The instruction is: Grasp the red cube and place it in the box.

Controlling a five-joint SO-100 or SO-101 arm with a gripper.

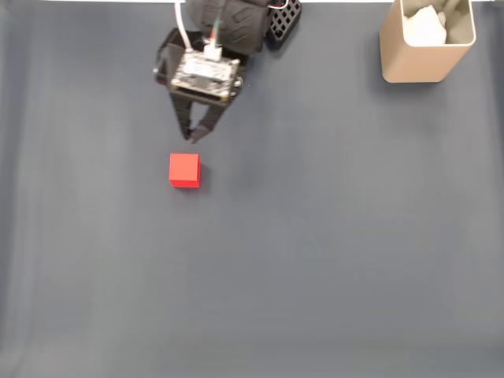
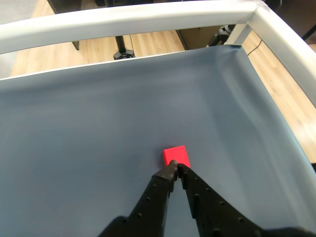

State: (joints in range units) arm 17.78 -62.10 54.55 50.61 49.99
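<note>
In the fixed view, a smooth red cube (image 1: 184, 170) is seen square-on upon the matte grey bench (image 1: 331, 252), just below the black end effector (image 1: 192, 138), whose tips are pressed together. The beige rounded box (image 1: 416, 59) stands upright, well apart. In the wrist view, the cube (image 2: 176, 156) lies just beyond the closed tips (image 2: 176, 170).

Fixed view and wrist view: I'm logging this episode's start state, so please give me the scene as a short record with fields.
surface: dark grey-blue mat
red cube: resting flat on the mat, left of centre in the fixed view, not held
gripper: above the cube in the fixed view, tips together just short of it
fingers: black, nearly shut in the wrist view, holding nothing
box: beige, upright, top right corner of the fixed view, far from the cube
box contents: something pale inside, unclear what
task progress: cube not yet grasped
</note>
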